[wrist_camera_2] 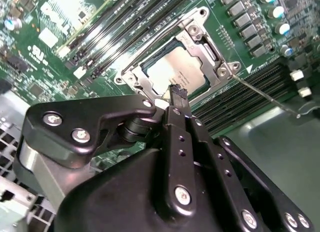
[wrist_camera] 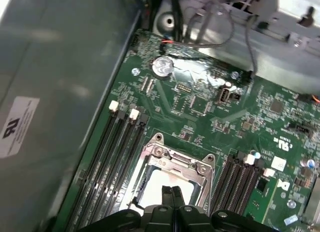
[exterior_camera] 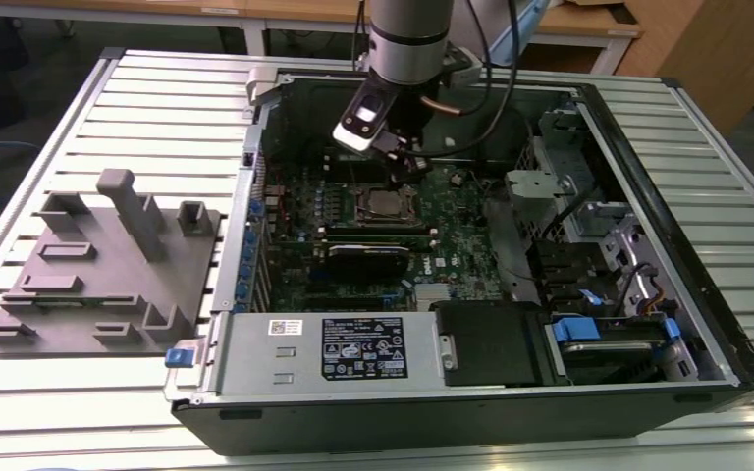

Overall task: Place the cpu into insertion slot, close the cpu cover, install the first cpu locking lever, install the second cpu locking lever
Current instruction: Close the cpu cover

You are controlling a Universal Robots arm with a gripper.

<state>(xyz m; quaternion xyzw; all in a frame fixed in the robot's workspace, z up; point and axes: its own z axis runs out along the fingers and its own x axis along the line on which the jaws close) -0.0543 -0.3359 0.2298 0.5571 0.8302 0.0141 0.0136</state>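
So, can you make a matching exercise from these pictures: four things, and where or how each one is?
1 cpu
2 cpu cover
3 gripper
4 grey block

A on the table, at the exterior view's left of the computer case
B silvery frame lying flat around the cpu
C close above the cpu, jaws together
D silver-grey square in the frame's window

Pairs: 1-D, 2-B, 3-C, 4-A

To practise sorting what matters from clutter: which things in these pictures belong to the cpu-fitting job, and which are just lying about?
Belonging to the job:
- cpu, framed by the cpu cover
- locking lever
- gripper, over the cpu

Just lying about:
- grey fixture on the table
- black card
- coin battery
- memory slots
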